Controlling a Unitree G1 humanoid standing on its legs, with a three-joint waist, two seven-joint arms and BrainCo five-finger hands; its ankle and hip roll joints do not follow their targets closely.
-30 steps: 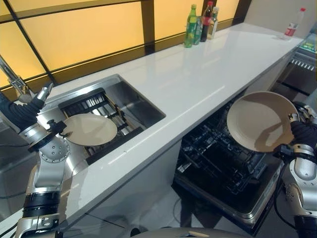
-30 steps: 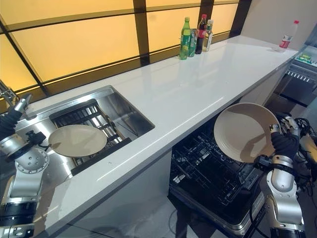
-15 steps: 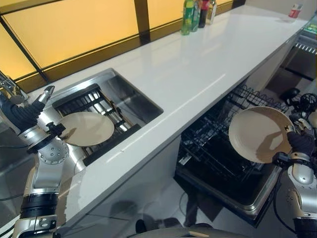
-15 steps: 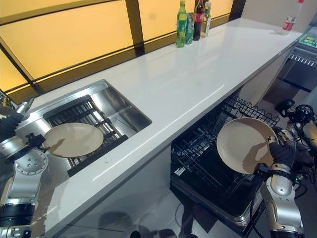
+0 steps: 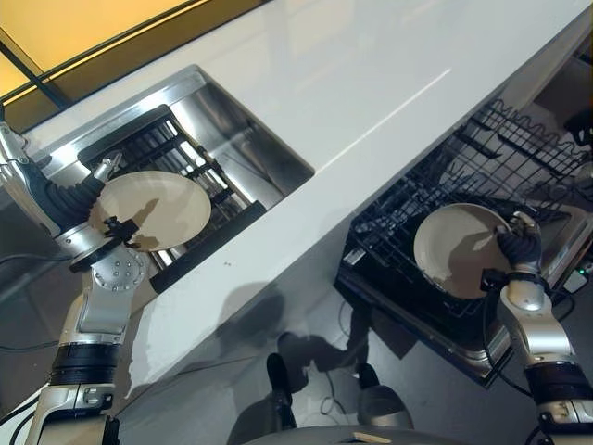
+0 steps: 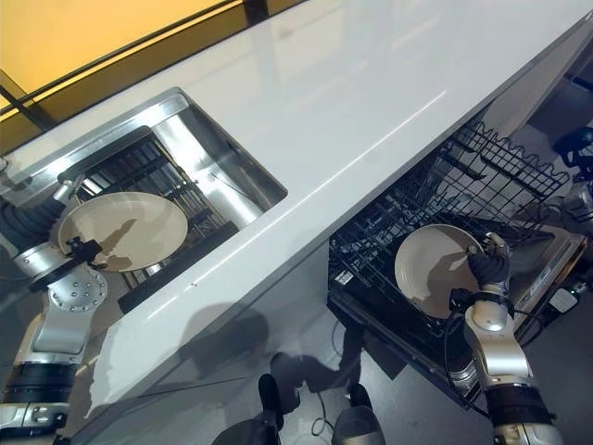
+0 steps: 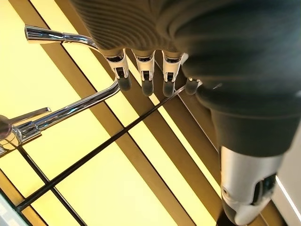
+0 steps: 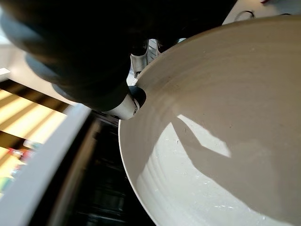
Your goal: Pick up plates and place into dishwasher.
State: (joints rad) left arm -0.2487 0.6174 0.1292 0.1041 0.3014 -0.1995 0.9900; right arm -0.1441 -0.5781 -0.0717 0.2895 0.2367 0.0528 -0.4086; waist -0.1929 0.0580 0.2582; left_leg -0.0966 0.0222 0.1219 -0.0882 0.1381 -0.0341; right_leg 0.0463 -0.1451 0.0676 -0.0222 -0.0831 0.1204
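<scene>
1. the cream plate [image 5: 460, 248] in the right hand [image 5: 519, 248] now sits low over the dishwasher's pulled-out rack [image 5: 482, 176], where a second ago it was held higher, level with the counter edge; it is tilted with its face up toward my head cameras.
2. the right hand pinches that plate by its rim, thumb on the face side and fingers curled behind (the right wrist view shows the rim running between them).
3. judging by this drop, the placing step is nearly there: the plate is not yet slotted between the rack's wires and not yet let go.
4. a second plate [image 5: 154, 209] is at the sink [image 5: 243, 148], over the dark drying grid [image 5: 176, 181], by the left hand [image 5: 69, 199], much as before.
5. the left hand's fingers [image 7: 146, 77] hang fairly straight, away from the plate; whether anything else of the hand grips it i cannot tell.
6. the white counter [image 5: 371, 65] lies between sink and dishwasher.
</scene>
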